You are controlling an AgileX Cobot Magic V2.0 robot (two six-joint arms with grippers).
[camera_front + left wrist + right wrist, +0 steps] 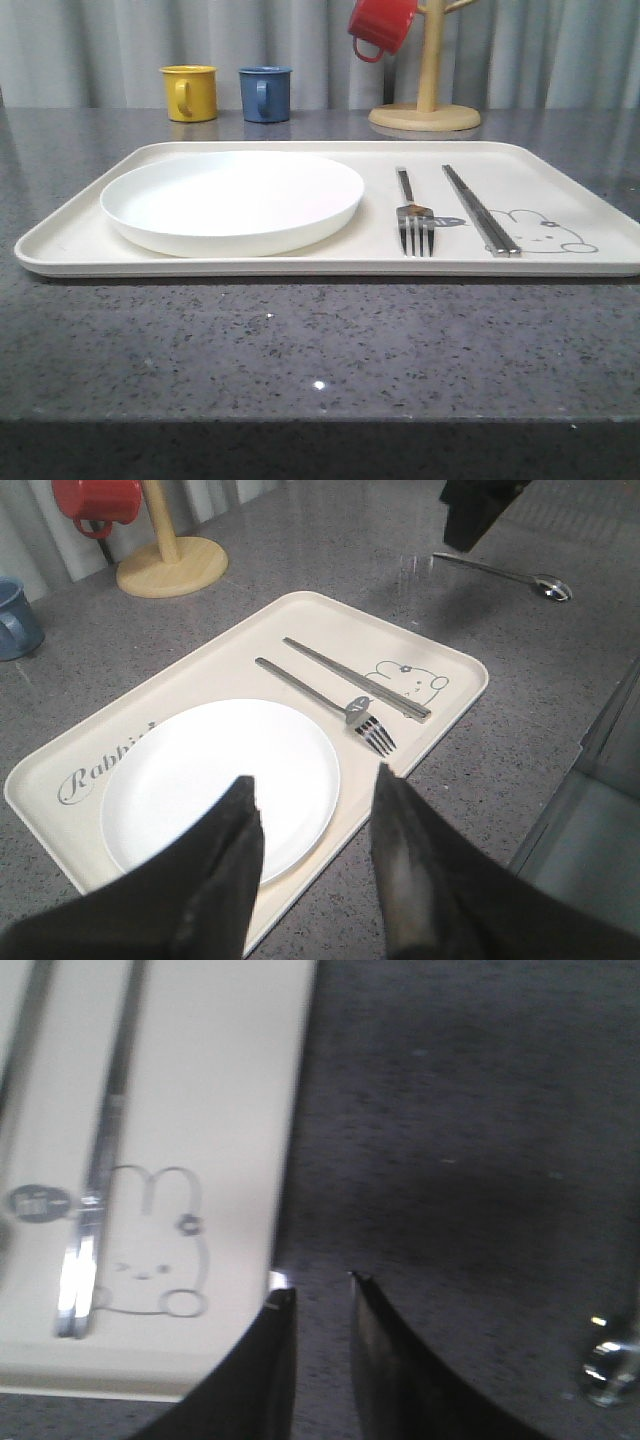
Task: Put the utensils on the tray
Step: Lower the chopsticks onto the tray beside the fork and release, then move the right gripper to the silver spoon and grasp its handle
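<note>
From the front, a dark grey speckled stone counter runs back to a wall of pale pleated curtains. On it lies the cream tray, holding a round white plate on its left part, with the fork and the chopsticks lying side by side on the right, tines and thick ends toward the camera, next to the grey bunny drawing. Behind the tray stand a yellow mug and a blue mug, and a red mug hangs on a wooden mug tree.

The left wrist camera looks down over the tray. The left gripper hovers above the near rim of the plate, its fingers partly open and empty. The fork and chopsticks lie parallel on the tray. The spoon rests on the bare counter, well apart from the tray.

At the right wrist, the picture is blurred. The right gripper hangs just off the tray's edge above the counter, fingers set narrowly apart with nothing between them. A shiny glint at the frame's edge is possibly the spoon.
</note>
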